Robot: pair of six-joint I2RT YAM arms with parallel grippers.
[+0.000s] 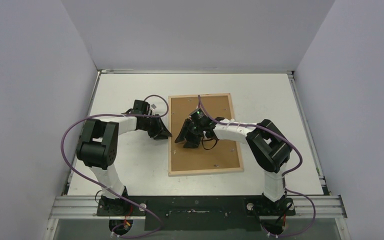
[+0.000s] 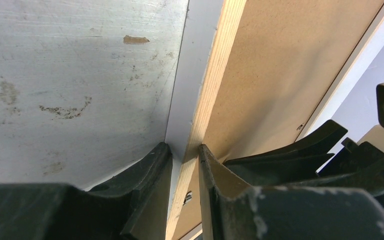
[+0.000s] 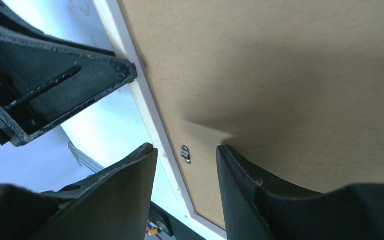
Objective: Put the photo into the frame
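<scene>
Between grey walls [image 1: 30, 75], a seemingly scuffed table [image 1: 130, 170] bears the frame [image 1: 205, 172].

Brown on white, edged in pale wood.
The frame [image 1: 206, 171] shows a pale natural-wood rim around a plain tan-brown backing board [image 1: 215, 107]; the table [image 2: 70, 55] is white with brownish scuffs; purple cables [image 1: 65, 142] loop off black-and-white arms [image 1: 101, 145].

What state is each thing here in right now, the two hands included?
frame: lying flat, back side up.
backing board: lying inside the frame's rim.
left hand: jaws narrow, astride the frame's left rim; whether they grip it is unclear.
right hand: open, empty, over the backing board.
photo: not visible.
</scene>
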